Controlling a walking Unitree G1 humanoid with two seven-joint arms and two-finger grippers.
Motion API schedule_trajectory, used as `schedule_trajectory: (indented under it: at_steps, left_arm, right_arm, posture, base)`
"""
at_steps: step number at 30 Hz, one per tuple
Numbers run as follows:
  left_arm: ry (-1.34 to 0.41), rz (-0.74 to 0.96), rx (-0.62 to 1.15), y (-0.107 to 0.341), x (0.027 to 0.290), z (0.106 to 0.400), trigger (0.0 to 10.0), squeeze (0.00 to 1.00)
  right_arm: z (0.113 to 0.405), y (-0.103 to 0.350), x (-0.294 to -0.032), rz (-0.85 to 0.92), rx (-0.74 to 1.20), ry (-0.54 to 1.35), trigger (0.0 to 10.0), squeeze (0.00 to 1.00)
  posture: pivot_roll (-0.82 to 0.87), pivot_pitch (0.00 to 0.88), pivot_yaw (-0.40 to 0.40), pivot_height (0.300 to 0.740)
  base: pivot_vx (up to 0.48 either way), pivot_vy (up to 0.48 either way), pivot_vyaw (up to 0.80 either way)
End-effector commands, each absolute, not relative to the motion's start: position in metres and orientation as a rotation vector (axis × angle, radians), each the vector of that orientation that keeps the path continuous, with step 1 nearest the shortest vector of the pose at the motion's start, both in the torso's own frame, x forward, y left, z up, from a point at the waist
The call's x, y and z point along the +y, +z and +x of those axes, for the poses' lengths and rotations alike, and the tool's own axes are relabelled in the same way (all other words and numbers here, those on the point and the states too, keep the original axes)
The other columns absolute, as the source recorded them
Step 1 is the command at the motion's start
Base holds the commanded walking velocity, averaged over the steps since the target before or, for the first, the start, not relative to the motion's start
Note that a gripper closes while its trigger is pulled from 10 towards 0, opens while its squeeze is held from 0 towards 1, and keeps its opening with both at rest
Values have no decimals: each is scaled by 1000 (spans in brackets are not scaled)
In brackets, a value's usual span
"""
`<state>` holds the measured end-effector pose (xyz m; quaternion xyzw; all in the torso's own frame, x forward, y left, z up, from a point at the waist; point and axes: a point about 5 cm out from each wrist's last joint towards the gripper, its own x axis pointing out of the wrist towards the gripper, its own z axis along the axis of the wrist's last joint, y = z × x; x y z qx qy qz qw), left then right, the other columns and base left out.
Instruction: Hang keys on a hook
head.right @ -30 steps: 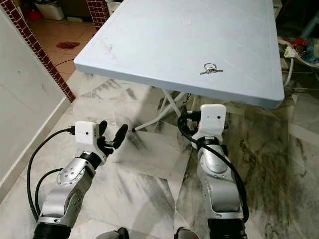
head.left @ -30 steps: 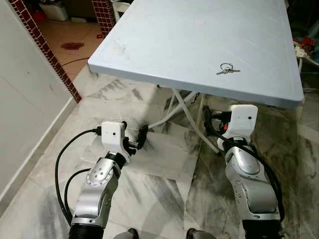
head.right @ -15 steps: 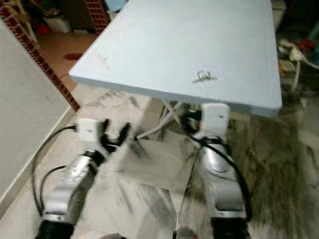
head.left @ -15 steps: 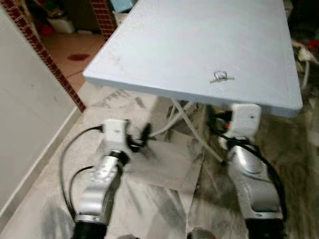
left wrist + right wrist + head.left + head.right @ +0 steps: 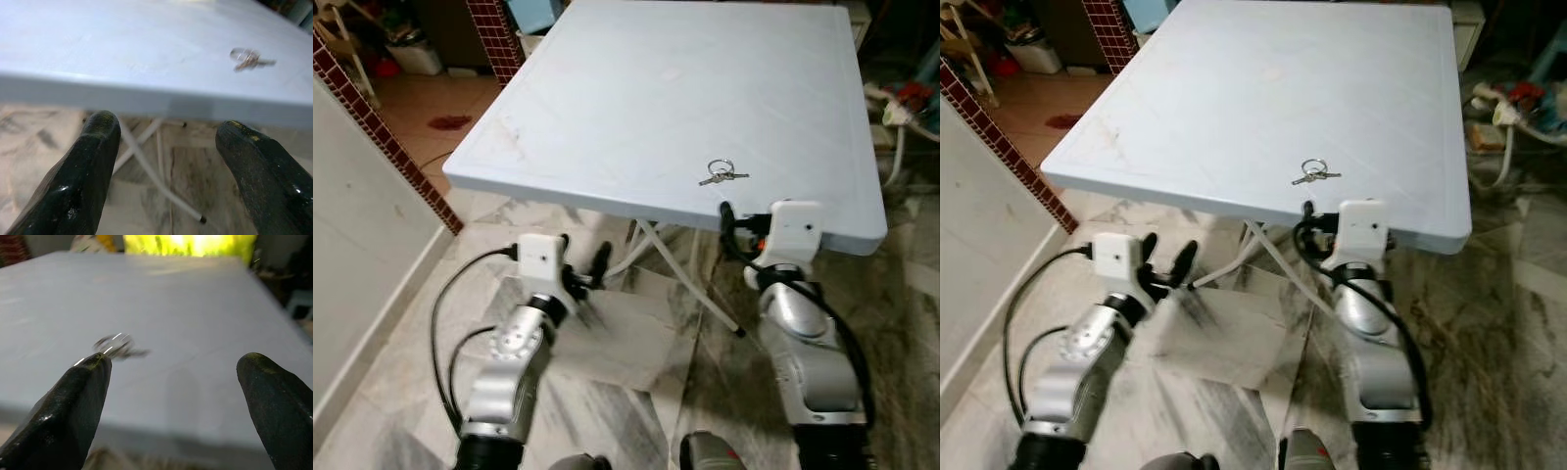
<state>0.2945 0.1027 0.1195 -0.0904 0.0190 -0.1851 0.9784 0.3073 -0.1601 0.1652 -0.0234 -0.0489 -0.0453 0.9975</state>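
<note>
A small bunch of keys (image 5: 722, 174) on a metal ring lies near the front edge of the pale blue folding table (image 5: 636, 88). My right gripper (image 5: 176, 364) is open and a little above the tabletop at its front edge. The keys (image 5: 117, 345) lie a short way ahead of it, toward one finger. My left gripper (image 5: 1167, 253) is open too, lower down and to the left, in front of the table edge. From the left wrist view the keys (image 5: 249, 57) lie far off on the tabletop.
White table legs (image 5: 656, 245) cross under the top, above the marble floor (image 5: 636, 372). A white wall with a red tiled edge (image 5: 372, 108) runs along the left. Clutter and cables (image 5: 906, 103) lie to the right of the table.
The camera has shifted, so the table sits nearer and lower in view. My right gripper has moved forward to the table's front edge. The keys lie as before.
</note>
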Motion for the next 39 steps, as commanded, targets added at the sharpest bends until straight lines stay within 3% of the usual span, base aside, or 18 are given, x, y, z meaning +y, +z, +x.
schedule_trajectory:
  at_steps: [1,19,27,39]
  left_arm:
    - [-349,-175,50,117,111,294,10000,0]
    - [-355,-164,53,119,114,297,10000,0]
    - [-368,-173,47,121,114,295,10000,0]
    - [-382,-162,54,122,115,294,10000,0]
  right_arm:
    - [309,167,-151,-30,-105,-64,10000,0]
    - [307,157,-127,38,-54,66,10000,0]
    - [306,152,-118,57,-26,103,10000,0]
    - [309,148,-128,22,15,-2,10000,0]
  posture:
    - [-41,188,90,740]
    - [-28,192,114,740]
    - [-18,194,125,740]
    - [-14,200,140,740]
  base:
    - [382,0,0]
    - [349,0,0]
    - [0,0,0]
    - [0,0,0]
